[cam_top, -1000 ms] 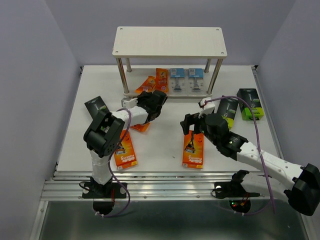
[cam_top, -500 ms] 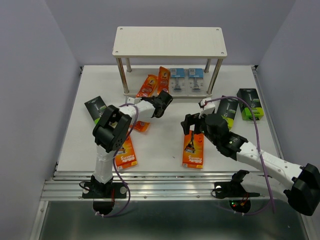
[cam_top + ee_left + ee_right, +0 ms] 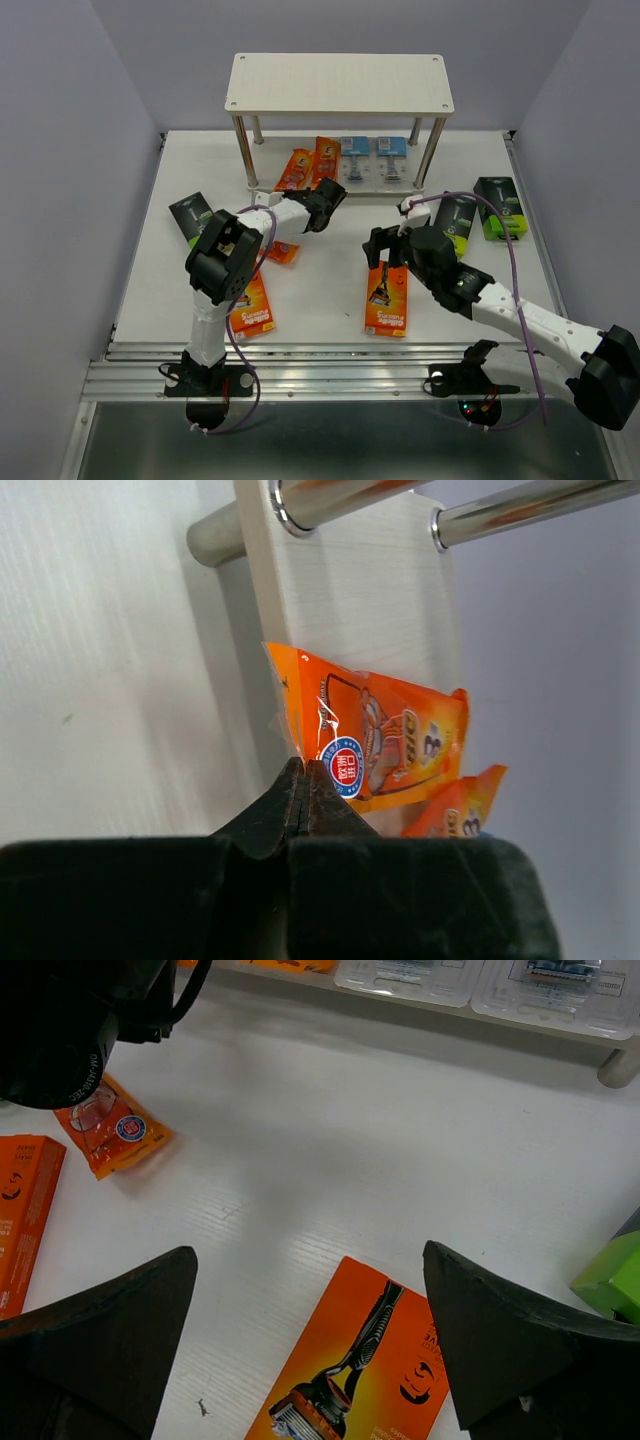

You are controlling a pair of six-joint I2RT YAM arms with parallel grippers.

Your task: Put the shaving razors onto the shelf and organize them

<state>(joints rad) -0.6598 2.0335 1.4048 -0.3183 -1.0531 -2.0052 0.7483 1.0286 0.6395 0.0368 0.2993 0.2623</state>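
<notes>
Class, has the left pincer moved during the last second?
Yes: the left pincer has dropped a little and turned, with barely any sideways travel.

my white tubular left arm [image 3: 205,335] and right arm [image 3: 520,318] carry chunky black joint housings. a thin purple cable [image 3: 516,268] loops along each. black bases sit at six o'clock. my right gripper [image 3: 308,1252] has broad matte-black wedge fingers; my left gripper [image 3: 305,780], thin black blades.
</notes>
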